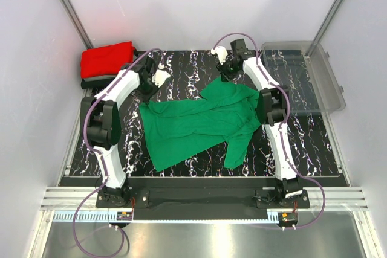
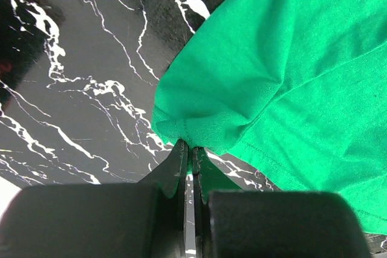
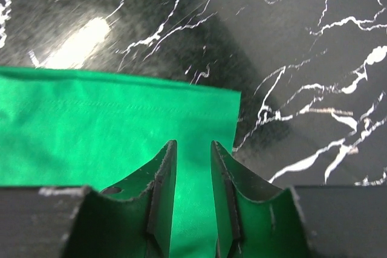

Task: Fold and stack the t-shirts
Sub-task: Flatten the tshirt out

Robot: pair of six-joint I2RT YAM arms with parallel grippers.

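The left claw (image 2: pixel 190 152) is pressed together, pinching a bunched bottom hem corner of the green shirt (image 1: pixel 193 125). The right claw (image 3: pixel 193 144) is slightly spread over its straight far hem. The one soft, matte green shirt lies crumpled mid-table (image 1: pixel 302 149). One folded red shirt (image 1: pixel 107 58) tops one dark shirt (image 1: pixel 91 81) far left. One clear bin (image 1: pixel 314 77) sits far right.

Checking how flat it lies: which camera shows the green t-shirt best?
Top external: the whole green t-shirt shows, spread and rumpled. Left wrist shows only a puckered corner at shut jaws; right wrist only a straight hem edge under parted jaws.
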